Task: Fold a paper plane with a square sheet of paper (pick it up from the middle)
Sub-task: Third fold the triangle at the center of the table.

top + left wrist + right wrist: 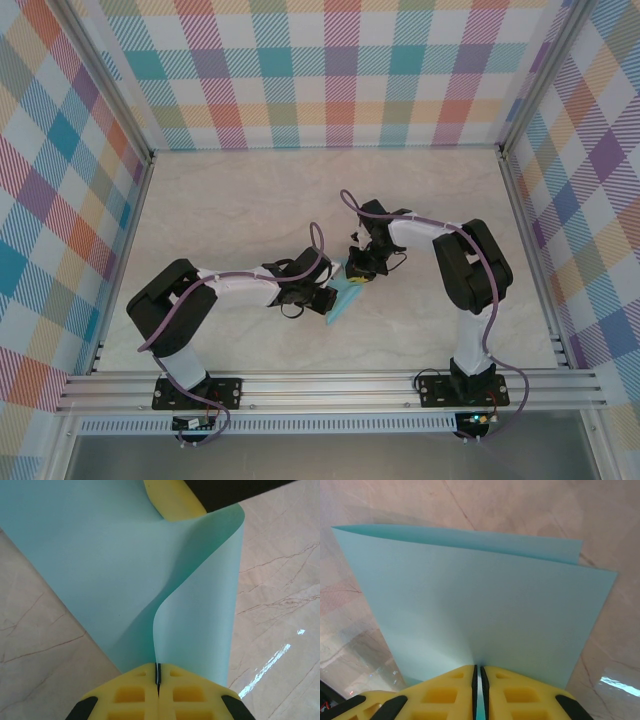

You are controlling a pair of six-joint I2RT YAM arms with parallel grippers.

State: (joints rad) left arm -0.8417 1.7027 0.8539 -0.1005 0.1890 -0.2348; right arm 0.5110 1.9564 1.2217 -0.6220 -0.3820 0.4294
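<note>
At bench (pixel 230 210) centre, between the 2 arms: square sheet of paper (pixel 346 297), light blue, doubled over (2 layers visible in the right wrist view). Left tool (pixel 158 675) clenched on 1 edge. Right tool (pixel 478 672) pressing on the folded sheet, jaws nearly together.

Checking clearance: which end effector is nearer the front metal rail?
Left. The left end effector holds the sheet closer to the rail; the right end effector presses on it farther back.
</note>
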